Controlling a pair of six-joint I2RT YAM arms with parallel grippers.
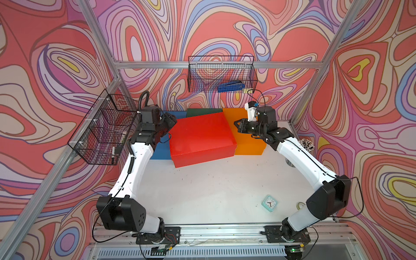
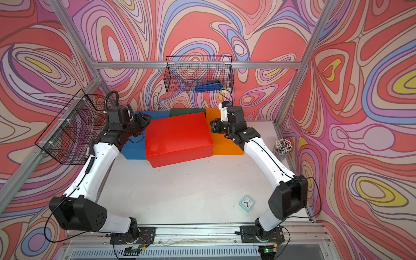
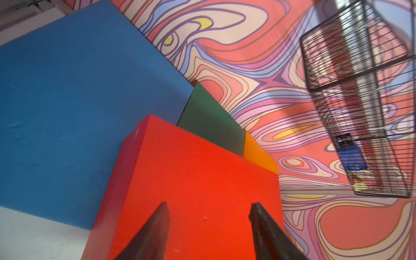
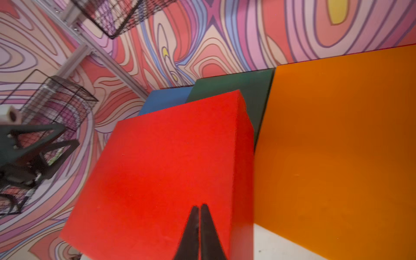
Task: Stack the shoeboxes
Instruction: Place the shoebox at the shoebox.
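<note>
The red shoebox [image 1: 202, 137] sits in the middle at the back of the table, its lid higher than its neighbours. The blue shoebox [image 1: 161, 148] is on its left, the orange shoebox [image 1: 247, 141] on its right, and the dark green shoebox [image 1: 202, 111] under it, mostly hidden. My left gripper [image 1: 173, 121] is at the red box's left edge; in the left wrist view it [image 3: 209, 204] stands open over the red lid [image 3: 202, 180]. My right gripper [image 1: 236, 125] is at the red box's right edge, shut and empty [image 4: 200, 206] over the red lid [image 4: 157, 168].
A mint-green clock [image 1: 269, 203] lies at the front right, with a tape roll [image 1: 300, 205] beside it. A cup of pencils [image 1: 306, 144] stands at the right edge. Wire baskets hang on the back wall [image 1: 221, 74], holding a blue stapler [image 1: 230, 86], and on the left wall [image 1: 105, 128].
</note>
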